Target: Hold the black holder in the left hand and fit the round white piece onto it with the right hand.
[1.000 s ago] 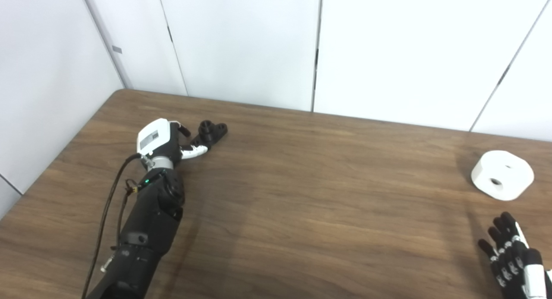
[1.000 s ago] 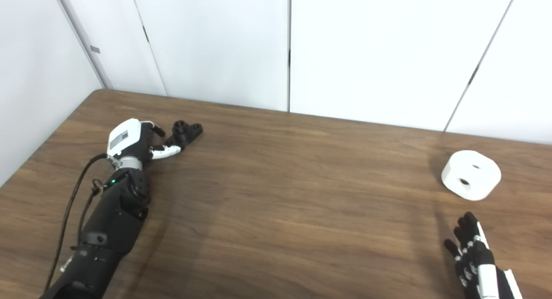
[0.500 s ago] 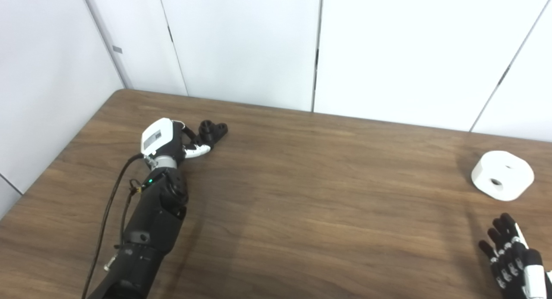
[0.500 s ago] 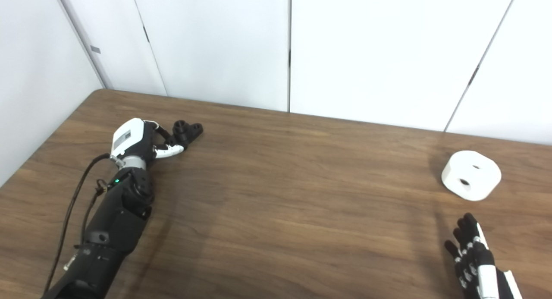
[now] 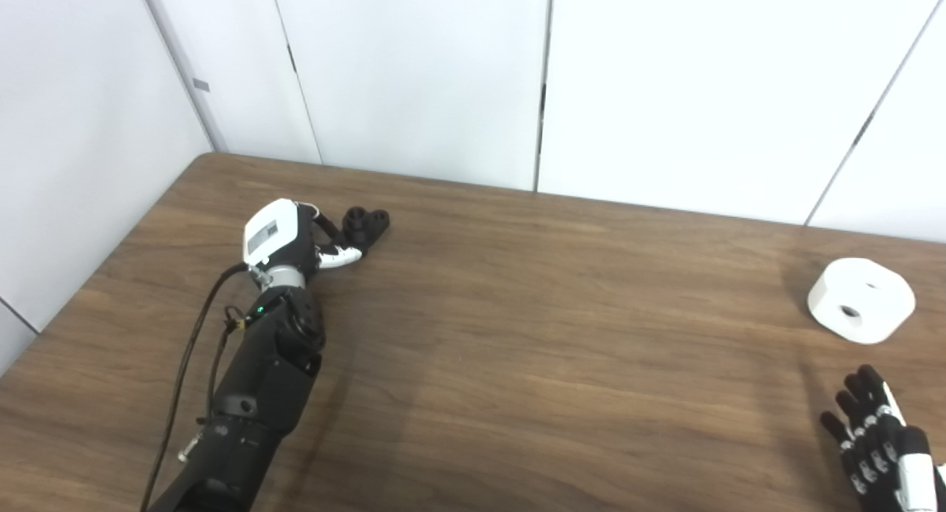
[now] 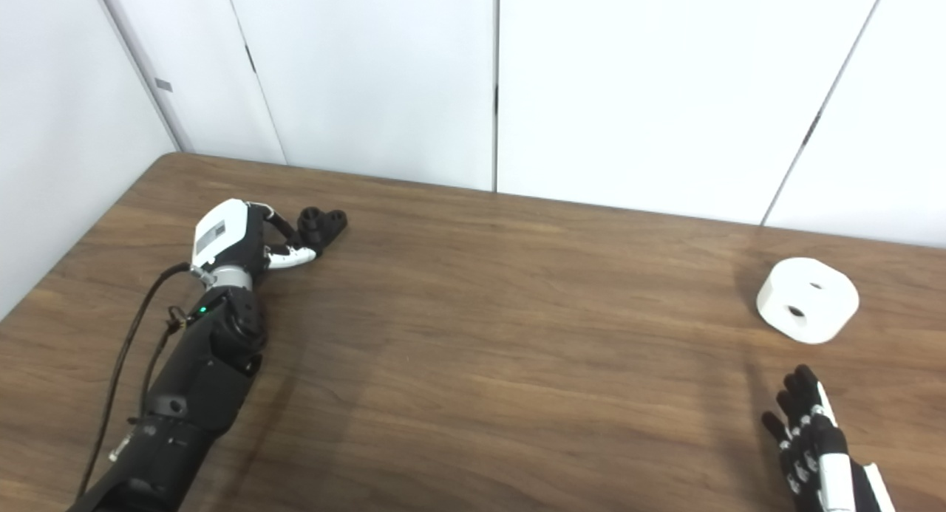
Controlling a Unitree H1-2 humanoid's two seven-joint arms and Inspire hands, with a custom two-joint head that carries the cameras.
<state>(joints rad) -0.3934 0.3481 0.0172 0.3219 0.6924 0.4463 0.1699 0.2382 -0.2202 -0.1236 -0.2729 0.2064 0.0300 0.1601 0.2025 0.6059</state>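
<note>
Left eye view shows you barely started: left hand [image 5: 284, 235] closing around black holder [image 5: 363, 226], grasp unclear; right hand [image 5: 883, 438] spread empty; round white piece [image 5: 861, 300] untouched.

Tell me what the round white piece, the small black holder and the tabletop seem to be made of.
Round white piece: likely matte plastic, uniform, no shine. Small black holder: likely matte black plastic; too small to be sure. Brown tabletop: wood or wood-look laminate, showing grain streaks.

Bare table [image 5: 517, 335] separates black holder [image 5: 366, 225] from white piece [image 5: 861, 299].
</note>
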